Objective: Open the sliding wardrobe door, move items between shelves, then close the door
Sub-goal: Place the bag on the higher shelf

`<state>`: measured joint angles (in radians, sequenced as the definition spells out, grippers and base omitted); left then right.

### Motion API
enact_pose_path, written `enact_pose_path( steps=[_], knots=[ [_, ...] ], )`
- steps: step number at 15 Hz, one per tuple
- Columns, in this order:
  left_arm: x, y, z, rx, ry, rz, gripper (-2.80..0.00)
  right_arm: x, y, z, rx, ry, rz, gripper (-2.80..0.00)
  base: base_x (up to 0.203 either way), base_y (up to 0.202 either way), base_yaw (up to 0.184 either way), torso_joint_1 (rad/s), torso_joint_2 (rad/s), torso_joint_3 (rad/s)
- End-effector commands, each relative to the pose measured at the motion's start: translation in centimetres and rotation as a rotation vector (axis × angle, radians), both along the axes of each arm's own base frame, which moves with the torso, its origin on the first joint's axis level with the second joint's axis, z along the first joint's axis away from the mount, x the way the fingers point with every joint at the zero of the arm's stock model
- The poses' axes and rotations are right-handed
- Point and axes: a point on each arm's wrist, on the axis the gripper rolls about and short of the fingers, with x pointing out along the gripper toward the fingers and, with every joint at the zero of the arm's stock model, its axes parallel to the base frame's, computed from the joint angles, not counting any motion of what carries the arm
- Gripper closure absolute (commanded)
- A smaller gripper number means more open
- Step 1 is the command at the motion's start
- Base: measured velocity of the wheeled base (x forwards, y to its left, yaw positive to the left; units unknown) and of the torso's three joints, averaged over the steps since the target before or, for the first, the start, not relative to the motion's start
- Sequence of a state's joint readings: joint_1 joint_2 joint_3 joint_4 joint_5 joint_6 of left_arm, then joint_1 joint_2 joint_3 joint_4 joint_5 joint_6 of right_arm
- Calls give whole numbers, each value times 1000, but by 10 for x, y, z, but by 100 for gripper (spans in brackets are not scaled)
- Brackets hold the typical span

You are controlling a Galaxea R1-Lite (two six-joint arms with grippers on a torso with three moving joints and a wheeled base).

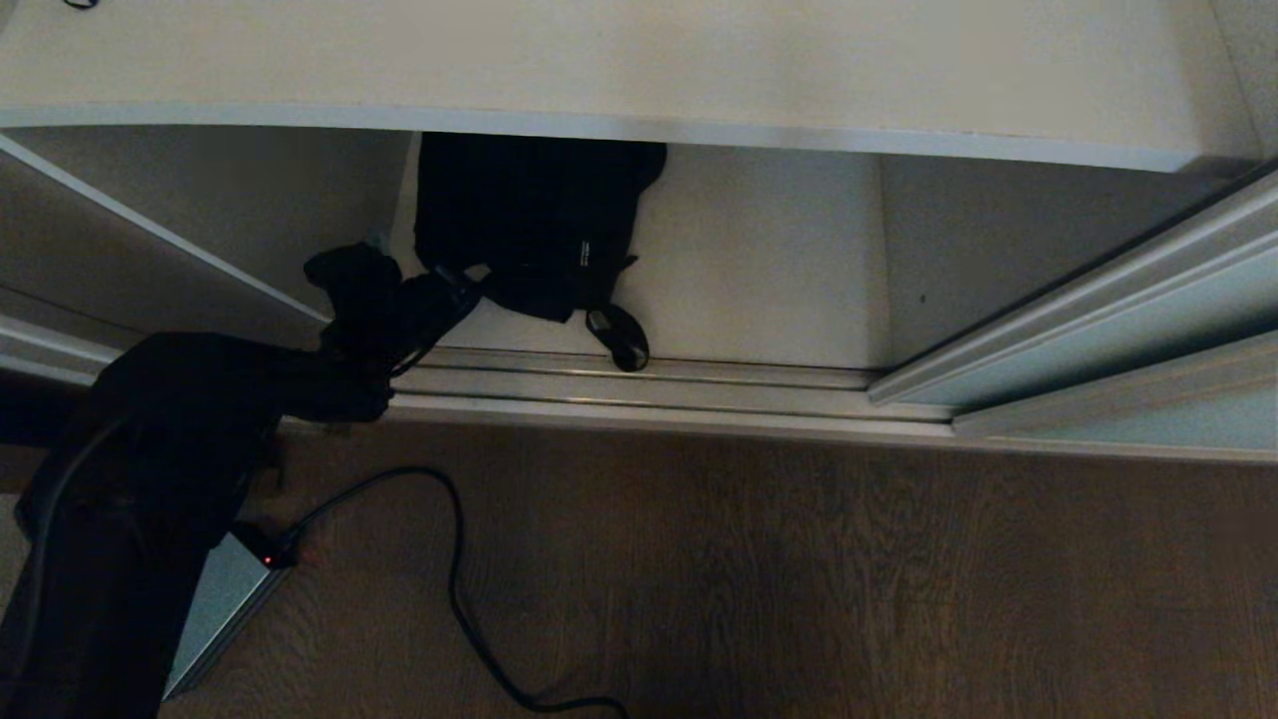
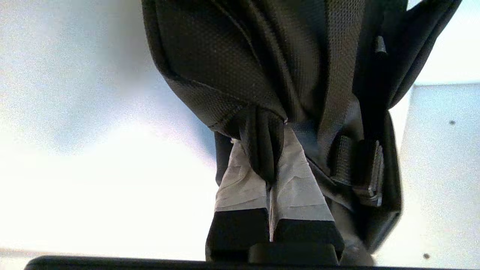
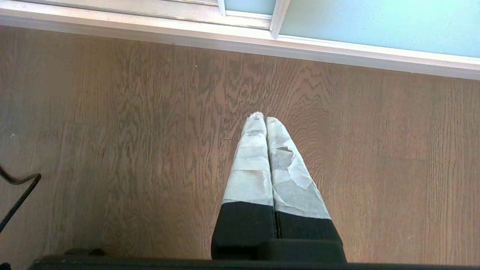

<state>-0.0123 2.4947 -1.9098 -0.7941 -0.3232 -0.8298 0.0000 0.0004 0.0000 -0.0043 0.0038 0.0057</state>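
Note:
A floppy black fabric bag (image 1: 534,225) with a small white label lies on the white bottom shelf (image 1: 769,270) of the wardrobe, partly under the upper shelf (image 1: 639,60). My left gripper (image 1: 461,292) reaches in from the left and is shut on a fold of the bag (image 2: 262,150) between its taped fingers (image 2: 240,180). A strap loop (image 1: 619,340) hangs over the floor track. The sliding wardrobe door (image 1: 1118,320) of pale blue-green glass stands slid to the right, leaving the opening free. My right gripper (image 3: 265,119) is shut and empty, parked above the wooden floor.
A grooved metal floor track (image 1: 639,384) runs along the wardrobe front. A black cable (image 1: 454,579) snakes over the wooden floor (image 1: 799,579). A grey box (image 1: 225,599) lies at the lower left beside my left arm. The door's frame (image 3: 277,15) lies ahead of the right gripper.

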Motion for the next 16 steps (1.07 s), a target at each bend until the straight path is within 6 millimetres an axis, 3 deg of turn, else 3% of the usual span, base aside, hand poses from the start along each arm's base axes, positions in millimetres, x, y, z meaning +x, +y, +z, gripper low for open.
enact_pose_path(
  steps=[1, 4, 7, 10, 16],
  knots=[
    [-22, -5, 31, -1, 16, -5, 0, 0, 0, 0, 0, -2, 1, 0, 0, 0, 0, 0, 0, 0],
    [-56, -11, 52, 9, 68, -12, 0, 0, 0, 0, 0, -1, 1, 0, 0, 0, 0, 0, 0, 0],
    [-82, -23, 40, 30, 156, -15, 0, 0, 0, 0, 0, -4, 1, 0, 0, 0, 0, 0, 0, 0],
    [-83, -36, 41, 38, 147, 85, 0, 0, 0, 0, 0, -4, 1, 0, 0, 0, 0, 0, 0, 0],
    [-65, -36, 28, 40, 149, 89, 0, 0, 0, 0, 0, -3, 1, 0, -26, 0, 0, 0, 1, 1]
  ],
)
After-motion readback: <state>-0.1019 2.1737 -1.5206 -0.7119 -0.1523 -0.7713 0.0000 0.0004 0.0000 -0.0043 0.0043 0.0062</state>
